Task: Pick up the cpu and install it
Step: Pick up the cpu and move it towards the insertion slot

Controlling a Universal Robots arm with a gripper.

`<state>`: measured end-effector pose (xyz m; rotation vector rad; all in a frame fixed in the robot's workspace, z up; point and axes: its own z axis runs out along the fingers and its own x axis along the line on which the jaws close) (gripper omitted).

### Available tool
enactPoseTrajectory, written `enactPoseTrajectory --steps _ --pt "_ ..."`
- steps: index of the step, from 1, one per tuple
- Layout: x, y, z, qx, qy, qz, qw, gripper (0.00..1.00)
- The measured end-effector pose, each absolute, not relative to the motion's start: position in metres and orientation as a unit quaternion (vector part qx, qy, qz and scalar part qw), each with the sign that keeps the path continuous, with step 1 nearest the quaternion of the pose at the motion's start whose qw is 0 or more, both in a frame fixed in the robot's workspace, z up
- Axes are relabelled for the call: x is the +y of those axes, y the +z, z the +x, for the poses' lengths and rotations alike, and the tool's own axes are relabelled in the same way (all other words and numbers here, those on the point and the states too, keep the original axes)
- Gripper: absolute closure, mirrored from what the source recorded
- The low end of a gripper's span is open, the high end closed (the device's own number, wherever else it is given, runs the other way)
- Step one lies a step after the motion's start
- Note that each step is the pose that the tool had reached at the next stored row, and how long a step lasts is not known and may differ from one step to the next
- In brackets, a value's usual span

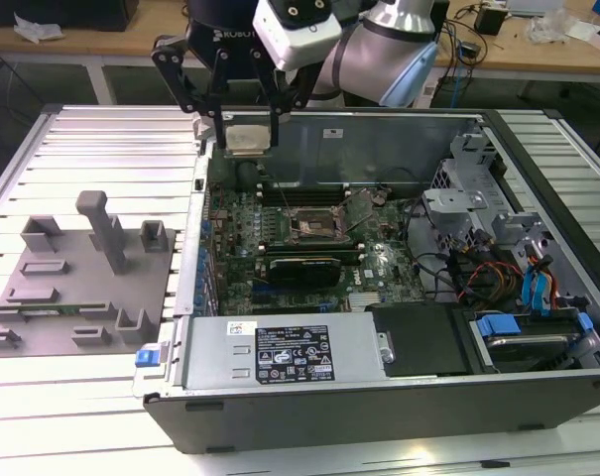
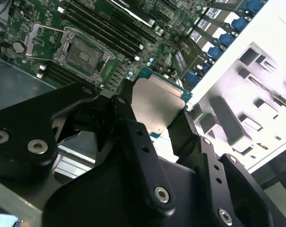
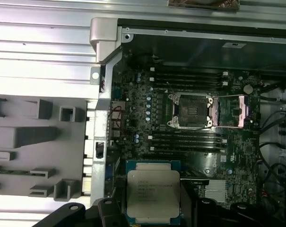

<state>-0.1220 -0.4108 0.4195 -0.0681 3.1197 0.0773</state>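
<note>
the end effector hung over the open case, its two black fingers pinching the cpu by opposite edges. the chip sat flat between them, lifted clear of the board and touching nothing else. in both wrist views its pale metal face showed inside a darker green rim, with the fingers tight against its sides.

the socket lay well apart from the cpu. from where i stood, the chip hovered to the exterior view's left of the socket and toward the case's far wall. the socket itself was bare, its metal frame swung open and lying just beside it. memory slots ran along both sides of the socket.

out past the case wall, farther from the socket on the exterior view's left, a grey fixture plate with upright blocks rested on the slatted tabletop.
</note>
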Motion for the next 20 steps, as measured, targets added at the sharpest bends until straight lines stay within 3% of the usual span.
enactPoseTrajectory --steps 20 --pt "-0.411 0.419 -0.064 0.999 0.025 -0.022 0.01 0.45"
